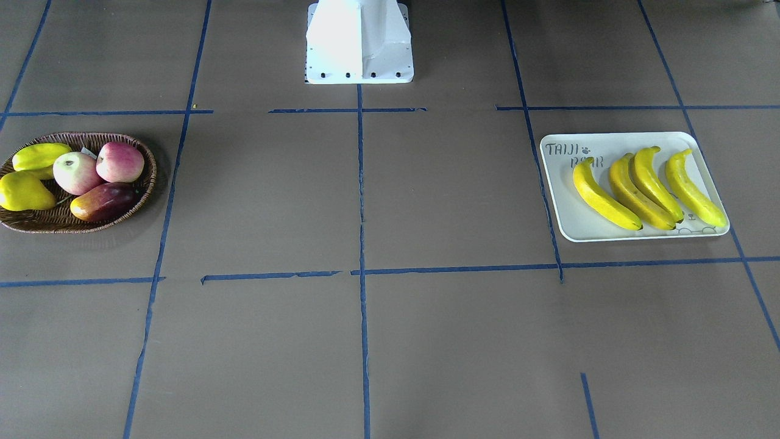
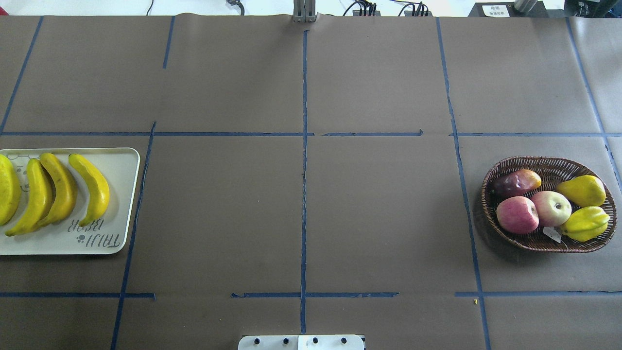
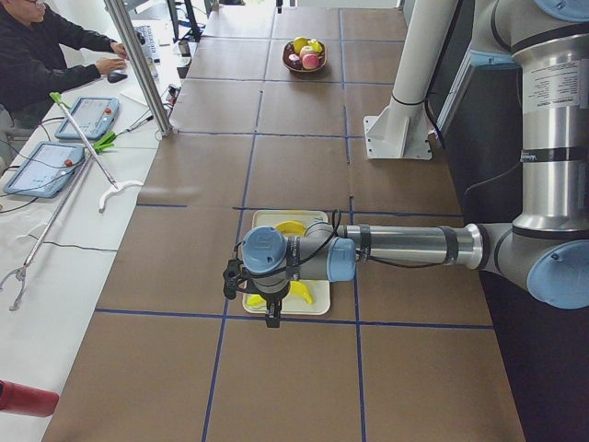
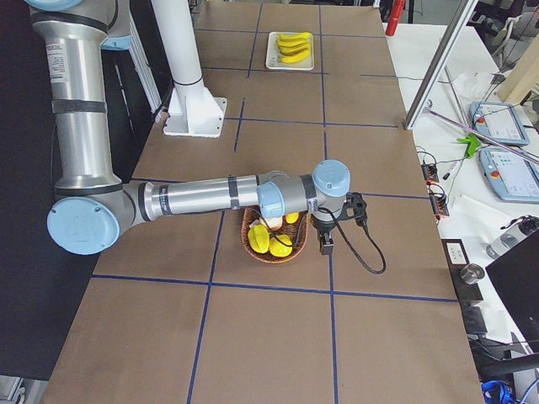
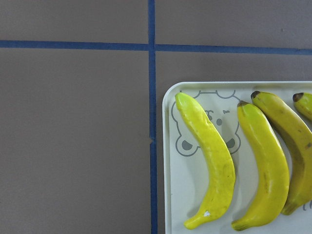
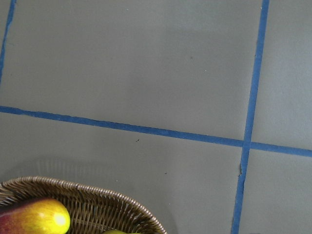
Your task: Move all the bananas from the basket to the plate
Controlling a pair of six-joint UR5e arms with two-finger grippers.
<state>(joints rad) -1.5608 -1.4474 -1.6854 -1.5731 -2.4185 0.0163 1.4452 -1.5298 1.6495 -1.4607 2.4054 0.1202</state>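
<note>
lying side by side, four bananas (image 1: 651, 183) occupy the plate (image 1: 564, 213).

The brown paper-covered table (image 2: 379, 214) is gridded with blue tape (image 2: 303, 194). At its right end two pink apples (image 2: 517, 215) lie touching, with a red-and-orange mango (image 2: 515, 182) just beyond them and a yellow pear and a yellow star fruit on their right. At a white side table (image 3: 92, 239), a person (image 3: 37, 55) has two tablets (image 3: 87, 117) nearby.

Bright, even light from above. The basket (image 1: 53, 217) casts a soft shadow toward the table's (image 1: 426, 341) middle; glare washes out the white base (image 1: 359, 42). Wrist views are sharp, with faint sheen on the bananas (image 5: 210, 157).
</note>
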